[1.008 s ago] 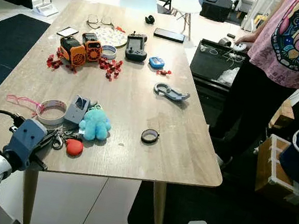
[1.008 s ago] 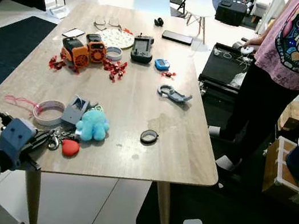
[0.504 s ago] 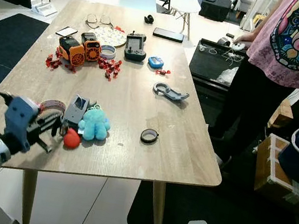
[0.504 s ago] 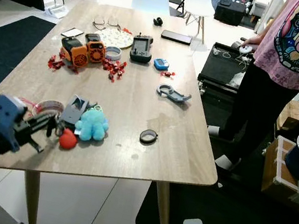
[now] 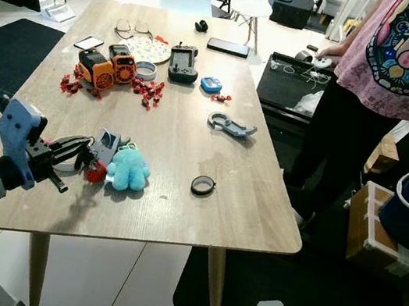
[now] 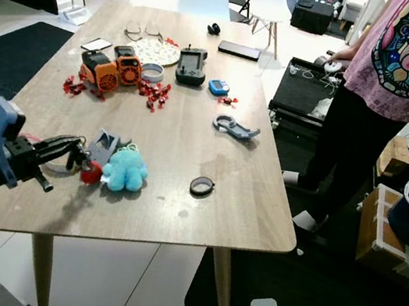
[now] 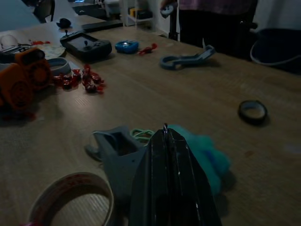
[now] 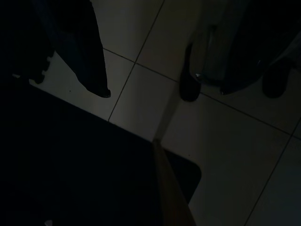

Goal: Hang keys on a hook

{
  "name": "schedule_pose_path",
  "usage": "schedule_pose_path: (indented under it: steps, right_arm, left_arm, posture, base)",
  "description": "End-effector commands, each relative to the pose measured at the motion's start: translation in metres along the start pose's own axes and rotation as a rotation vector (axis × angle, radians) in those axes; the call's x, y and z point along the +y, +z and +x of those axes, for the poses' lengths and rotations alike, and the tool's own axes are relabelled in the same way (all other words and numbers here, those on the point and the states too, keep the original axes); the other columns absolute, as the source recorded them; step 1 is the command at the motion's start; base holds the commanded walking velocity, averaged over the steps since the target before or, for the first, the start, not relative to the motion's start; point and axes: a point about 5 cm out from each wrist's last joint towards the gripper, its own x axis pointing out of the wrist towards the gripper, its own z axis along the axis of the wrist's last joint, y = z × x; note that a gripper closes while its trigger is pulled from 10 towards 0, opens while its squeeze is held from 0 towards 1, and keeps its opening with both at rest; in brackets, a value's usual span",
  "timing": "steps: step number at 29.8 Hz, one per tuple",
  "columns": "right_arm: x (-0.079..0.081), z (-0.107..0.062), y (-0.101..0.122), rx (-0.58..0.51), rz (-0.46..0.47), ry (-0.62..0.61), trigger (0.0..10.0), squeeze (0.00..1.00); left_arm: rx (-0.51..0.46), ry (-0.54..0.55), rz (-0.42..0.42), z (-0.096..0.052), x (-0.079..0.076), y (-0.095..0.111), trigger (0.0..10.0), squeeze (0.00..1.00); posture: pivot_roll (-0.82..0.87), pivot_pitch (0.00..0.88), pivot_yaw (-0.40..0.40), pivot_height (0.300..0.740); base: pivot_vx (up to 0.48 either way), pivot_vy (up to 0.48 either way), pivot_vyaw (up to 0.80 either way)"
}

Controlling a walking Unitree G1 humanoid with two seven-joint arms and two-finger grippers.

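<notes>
The keys (image 5: 92,170), a small bunch with a red fob, hang from the left gripper (image 5: 81,157), whose fingers are pinched shut on them, in the frame's lower left. Its long axis runs downward, fob lowest, just above the table (image 5: 189,150) beside a teal plush octopus (image 5: 128,170).

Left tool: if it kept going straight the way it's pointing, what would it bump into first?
Probably the fluffy teal octopus toy. The left tool, shut on the keys with the red tag, points across the table toward it. The grey case sits close beside that line, so depth leaves some doubt.
</notes>
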Motion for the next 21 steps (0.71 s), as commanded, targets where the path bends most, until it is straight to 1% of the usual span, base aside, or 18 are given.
schedule_pose_path:
  steps: [1,4,5,7,8,9,10,11,12,13,14,15,16,17,21]
  right_arm:
    - [0.0,-0.002,-0.007,0.026,0.012,-0.003,10.0,0.0]
    - [0.0,-0.002,-0.007,0.026,0.012,-0.003,10.0,0.0]
    - [0.0,-0.002,-0.007,0.027,0.013,-0.003,10.0,0.0]
    - [0.0,-0.002,-0.007,0.027,0.013,-0.003,10.0,0.0]
    - [0.001,-0.002,-0.007,0.029,0.013,-0.003,10.0,0.0]
    - [0.001,-0.002,-0.007,0.03,0.013,-0.003,10.0,0.0]
    - [0.001,-0.002,-0.007,0.031,0.013,-0.003,10.0,0.0]
    - [0.001,-0.002,-0.007,0.031,0.013,-0.003,10.0,0.0]
    - [0.001,-0.002,-0.007,0.031,0.013,-0.003,10.0,0.0]
    - [0.001,-0.002,-0.007,0.032,0.014,-0.003,10.0,0.0]
    - [0.001,-0.002,-0.007,0.032,0.014,-0.003,10.0,0.0]
    - [0.001,-0.002,-0.008,0.033,0.015,-0.003,10.0,0.0]
    - [0.001,-0.002,-0.008,0.033,0.015,-0.003,10.0,0.0]
    - [0.001,-0.002,-0.008,0.033,0.015,-0.003,10.0,0.0]
    - [0.001,-0.002,-0.008,0.033,0.016,-0.003,10.0,0.0]
  left_arm:
    - [-0.007,-0.003,0.017,-0.005,0.005,0.01,0.0,0.0]
    - [-0.003,-0.002,0.002,-0.006,0.006,0.012,0.0,0.0]
    - [0.018,-0.005,-0.019,-0.007,0.007,0.011,0.0,0.0]
    - [0.018,-0.005,-0.019,-0.007,0.007,0.011,0.0,0.0]
    - [0.153,0.046,-0.035,-0.01,0.013,0.006,0.0,0.0]
    - [0.207,0.079,-0.029,-0.012,0.016,0.003,0.0,0.0]
    - [0.191,0.132,-0.076,-0.012,0.022,0.007,0.0,0.0]
    - [0.191,0.132,-0.076,-0.012,0.022,0.007,0.0,0.0]
    - [0.168,0.162,-0.116,-0.011,0.026,0.01,0.0,0.0]
    - [0.122,0.189,-0.189,-0.012,0.03,0.017,0.0,0.0]
    - [0.122,0.189,-0.189,-0.012,0.03,0.017,0.0,0.0]
    - [0.091,0.213,-0.234,-0.012,0.033,0.022,0.0,0.0]
    - [0.091,0.213,-0.234,-0.012,0.033,0.022,0.0,0.0]
    - [0.069,0.238,-0.266,-0.013,0.036,0.025,0.0,0.0]
    - [0.047,0.25,-0.305,-0.013,0.038,0.028,0.0,0.0]
  posture:
    - [0.04,0.069,-0.03,0.74]
    - [0.03,0.069,-0.03,0.74]
    - [0.04,0.069,-0.029,0.74]
    - [0.04,0.069,-0.029,0.74]
    - [0.04,0.069,-0.03,0.74]
    - [0.04,0.069,-0.03,0.74]
    - [0.03,0.071,-0.029,0.74]
    - [0.03,0.071,-0.029,0.74]
    - [0.03,0.071,-0.029,0.74]
    - [0.04,0.072,-0.028,0.74]
    - [0.04,0.072,-0.028,0.74]
    - [0.04,0.072,-0.028,0.74]
    - [0.04,0.072,-0.028,0.74]
    - [0.04,0.072,-0.028,0.74]
    - [0.04,0.072,-0.027,0.74]
  base:
    - [0.0,0.0,0.0]
    - [0.0,0.0,0.0]
    - [0.0,0.0,0.0]
    - [0.0,0.0,0.0]
    - [0.0,0.0,0.0]
    - [0.0,0.0,0.0]
    - [0.0,0.0,0.0]
    - [0.0,0.0,0.0]
    - [0.0,0.0,0.0]
    - [0.0,0.0,0.0]
    - [0.0,0.0,0.0]
    - [0.0,0.0,0.0]
    - [0.0,0.0,0.0]
    - [0.0,0.0,0.0]
    - [0.0,0.0,0.0]
